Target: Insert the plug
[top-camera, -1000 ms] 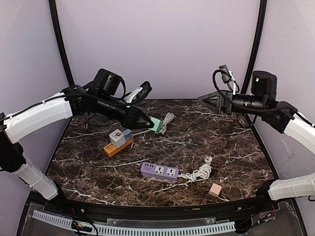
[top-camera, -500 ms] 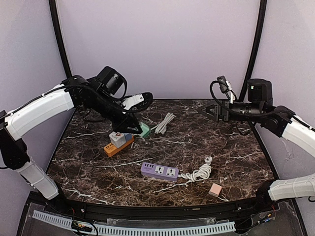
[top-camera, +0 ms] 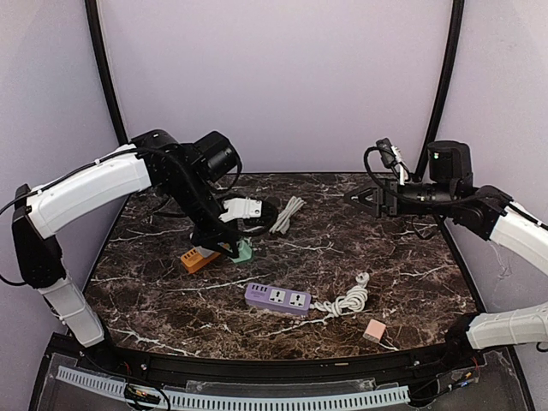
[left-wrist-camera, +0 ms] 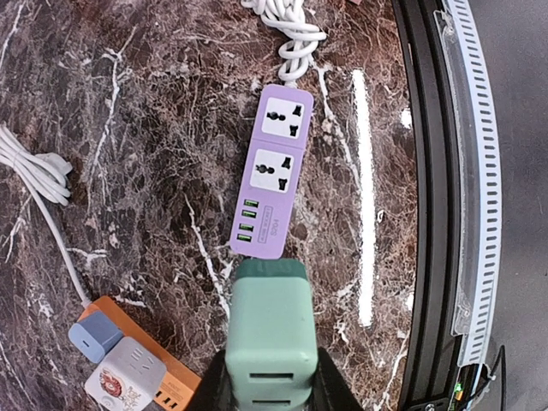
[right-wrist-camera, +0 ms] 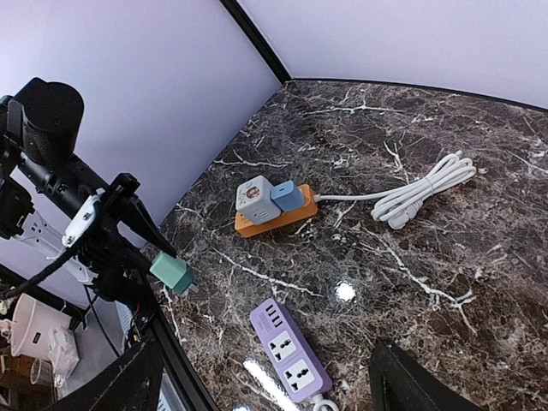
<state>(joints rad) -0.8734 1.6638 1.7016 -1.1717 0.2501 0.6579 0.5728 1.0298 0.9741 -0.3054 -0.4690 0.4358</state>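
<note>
Green plug (top-camera: 245,251) sits clamped between the jaws of the left gripper (top-camera: 233,246), which hold it by its sides, well above the marble table (top-camera: 385,257). A second ago the left arm stretched out toward the far middle of the table and carried the plug high beside the coiled white cable (top-camera: 287,214). It has since swung back and tipped downward, so the plug now hangs well above the table, just beside the right end of the orange power strip (top-camera: 195,259).

In the left wrist view the plug (left-wrist-camera: 270,330) points at the table with the purple power strip (left-wrist-camera: 274,171) lying just beyond it. The two are apart, and the strip's two sockets are unoccupied. The orange strip (left-wrist-camera: 163,381) lies to one side, carrying a blue adapter (left-wrist-camera: 94,334) and a white cube (left-wrist-camera: 128,377).

The right gripper (top-camera: 358,199) hangs in the air over the far right of the table, its jaws spread with nothing between them. It has dropped a little since the earlier frame and now points toward the middle. The purple strip, its coiled cord and the pink block (top-camera: 373,330) lie where they did before.
</note>
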